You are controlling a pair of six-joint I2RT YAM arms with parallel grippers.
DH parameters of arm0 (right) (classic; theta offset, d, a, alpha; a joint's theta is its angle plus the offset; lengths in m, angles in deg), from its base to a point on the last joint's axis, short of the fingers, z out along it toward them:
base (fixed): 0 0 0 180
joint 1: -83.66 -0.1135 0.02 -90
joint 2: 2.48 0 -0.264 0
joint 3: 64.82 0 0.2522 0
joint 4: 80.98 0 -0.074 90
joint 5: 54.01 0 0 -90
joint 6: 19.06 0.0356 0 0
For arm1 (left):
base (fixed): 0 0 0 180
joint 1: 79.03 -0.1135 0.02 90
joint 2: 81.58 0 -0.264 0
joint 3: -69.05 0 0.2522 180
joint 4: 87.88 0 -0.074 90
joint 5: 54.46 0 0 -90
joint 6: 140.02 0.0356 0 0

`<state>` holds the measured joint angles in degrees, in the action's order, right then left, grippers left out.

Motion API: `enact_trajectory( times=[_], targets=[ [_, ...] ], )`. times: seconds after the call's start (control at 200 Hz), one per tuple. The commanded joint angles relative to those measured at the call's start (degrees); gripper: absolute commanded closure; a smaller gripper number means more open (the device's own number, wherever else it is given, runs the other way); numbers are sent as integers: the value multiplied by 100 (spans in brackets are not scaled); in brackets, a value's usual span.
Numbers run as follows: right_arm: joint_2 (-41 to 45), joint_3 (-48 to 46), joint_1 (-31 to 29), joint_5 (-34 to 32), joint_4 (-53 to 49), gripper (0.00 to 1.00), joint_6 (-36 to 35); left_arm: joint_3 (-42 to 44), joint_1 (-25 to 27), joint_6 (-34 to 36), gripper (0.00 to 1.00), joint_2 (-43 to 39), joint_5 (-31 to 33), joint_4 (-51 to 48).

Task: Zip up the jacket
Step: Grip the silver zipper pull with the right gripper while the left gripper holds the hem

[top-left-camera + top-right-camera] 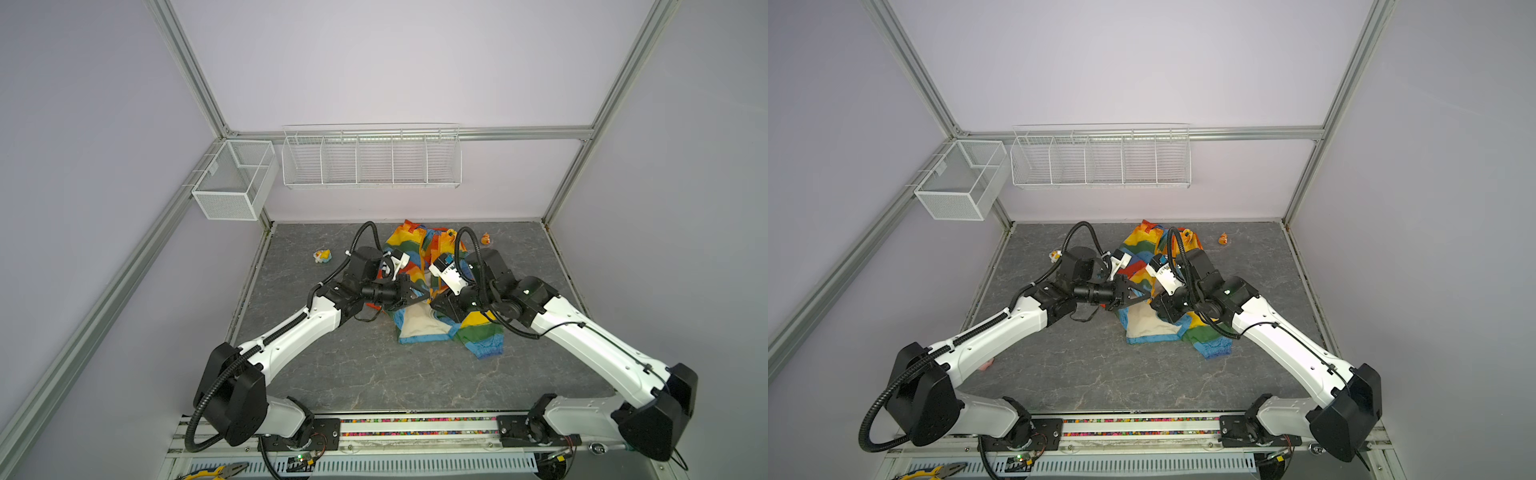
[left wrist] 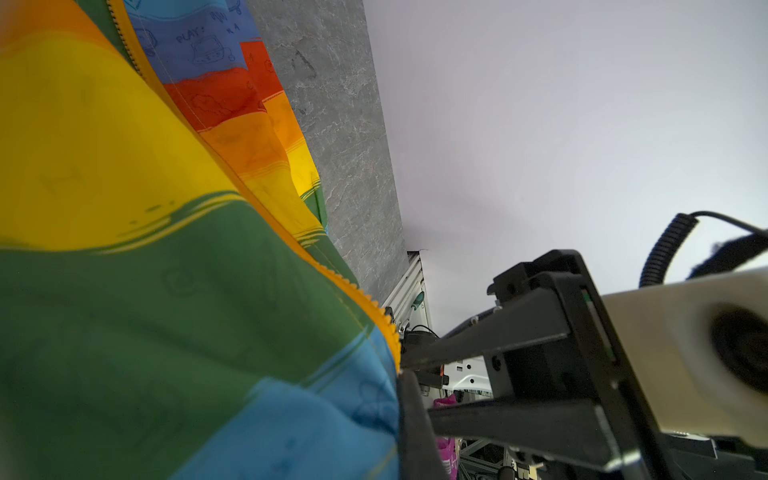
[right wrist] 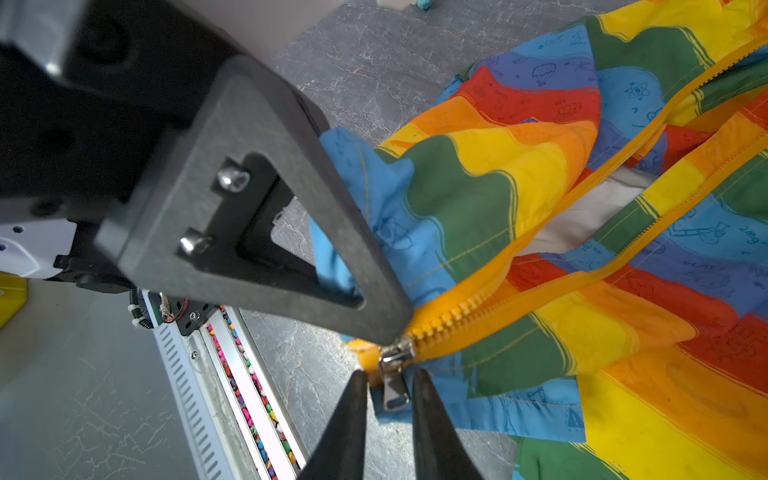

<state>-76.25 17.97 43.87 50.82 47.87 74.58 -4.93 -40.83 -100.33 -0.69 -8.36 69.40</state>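
Grey marbled tabletop (image 1: 353, 374). Jacket (image 3: 478, 199) lies crumpled on it, zipper (image 3: 457, 316) open, cloth spreading away beyond both sets of fingertips. Left gripper (image 2: 405, 372) clamped on the hem just beside the zipper pull (image 3: 394, 386). Right gripper (image 3: 390, 374): tips slightly apart, straddling that pull.

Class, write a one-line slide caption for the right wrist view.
Right gripper straddling the zipper pull at the hem of the unzipped jacket.
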Motion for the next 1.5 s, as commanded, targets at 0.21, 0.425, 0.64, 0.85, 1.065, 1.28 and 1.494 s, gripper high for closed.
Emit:
enact_trajectory(
  times=[0.21, 0.425, 0.64, 0.85, 1.065, 1.28, 1.494],
  targets=[
    [118, -101, 68, -5, 152, 79, 20, -86, -13, 130, 100, -194, -179, -44],
    [120, -136, 145, -10, 178, 81, 40, -61, -13, 135, 100, -200, -193, -52],
    [91, -138, 183, 54, 212, 86, 55, -59, -10, 146, 100, -210, -224, -61],
    [101, -136, 212, 89, 227, 90, 63, -59, -14, 149, 100, -196, -242, -70],
    [110, -140, 231, 125, 253, 93, 61, -51, -14, 152, 100, -204, -259, -71],
    [223, -210, 308, 180, 321, 76, 357, 26, -6, 141, 100, -214, -275, 32],
    [660, -602, 857, 734, 812, 63, 2416, 338, -11, 132, 100, -214, -321, 526]
  ],
)
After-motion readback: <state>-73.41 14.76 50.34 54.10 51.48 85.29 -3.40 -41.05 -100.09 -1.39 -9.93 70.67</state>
